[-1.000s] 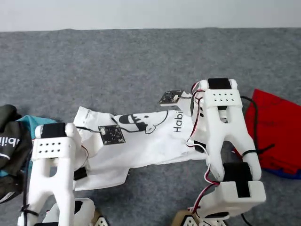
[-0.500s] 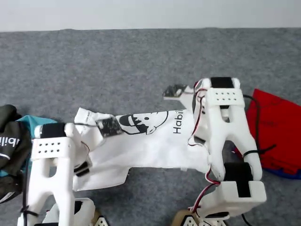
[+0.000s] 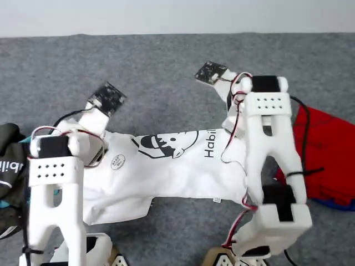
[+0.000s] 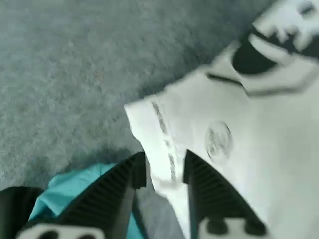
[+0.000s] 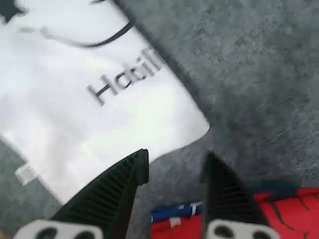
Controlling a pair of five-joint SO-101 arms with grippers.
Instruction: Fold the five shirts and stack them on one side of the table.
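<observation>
A white shirt (image 3: 166, 166) with a black print lies folded into a long band across the middle of the grey table. My left arm (image 3: 55, 166) stands over its left end. In the left wrist view my left gripper (image 4: 164, 169) is open just above the shirt's collar edge (image 4: 164, 144). My right arm (image 3: 269, 127) stands over the shirt's right end. My right gripper (image 5: 174, 172) hangs open over bare table beside the white shirt's corner (image 5: 194, 127), with nothing between its fingers.
A red shirt (image 3: 327, 160) lies at the table's right side, close to my right arm, and its edge (image 5: 279, 214) is near my right gripper. A dark shirt (image 3: 11, 160) and a teal shirt (image 4: 75, 184) lie bunched at the left edge.
Both wrists have lifted and swung toward the far side of the table. The shirt's left end has been laid flat, and its neck label now shows.
</observation>
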